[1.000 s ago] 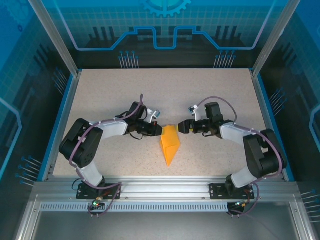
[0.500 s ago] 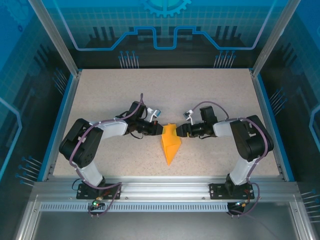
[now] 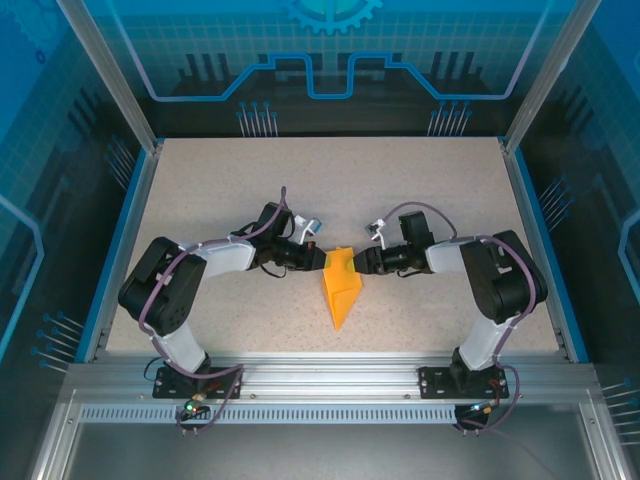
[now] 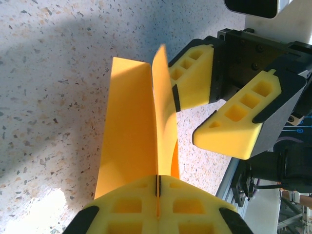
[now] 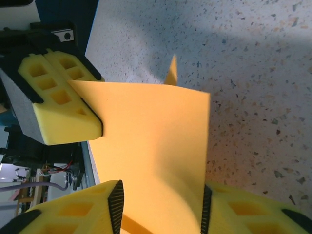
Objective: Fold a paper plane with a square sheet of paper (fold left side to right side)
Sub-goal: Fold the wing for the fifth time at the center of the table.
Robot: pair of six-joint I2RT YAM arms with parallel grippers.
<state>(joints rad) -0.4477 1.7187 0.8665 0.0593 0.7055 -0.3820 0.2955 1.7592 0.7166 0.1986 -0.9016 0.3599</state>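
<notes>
- Table [image 3: 420,180]: speckled beige, with a blue rim; both arms reach over its middle from the near edge.
- Left arm [image 3: 190,275]: bends in from the left, its wrist pointing right toward the centre.
- Right arm [image 3: 500,280]: bends in from the right, its wrist pointing left, facing the other arm.
- Plane [image 3: 340,290]: a bright orange folded dart near the middle of the table, between the two tools. Its wide end lies between them and its pointed tip aims at the near edge. In the left wrist view the plane [image 4: 131,122] has one flat layer on the table and a thin flap standing upright along the centre crease. In the right wrist view the plane [image 5: 151,126] shows a broad orange face with a small corner poking up behind it.
- Left tool [image 3: 318,260]: at the left of the wide end. In its own camera the left tool [image 4: 157,183] has its yellow pads pressed together, pinching the near end of the upright flap. From the other wrist, the left tool [image 5: 58,102] touches the paper's left edge.
- Right tool [image 3: 362,262]: at the right of the wide end. Seen from the left wrist, the right tool [image 4: 214,102] has its pads apart, one just beside the upright flap. In its own camera the right tool [image 5: 161,187] is partly spread, with paper lying in the gap and not pinched.
</notes>
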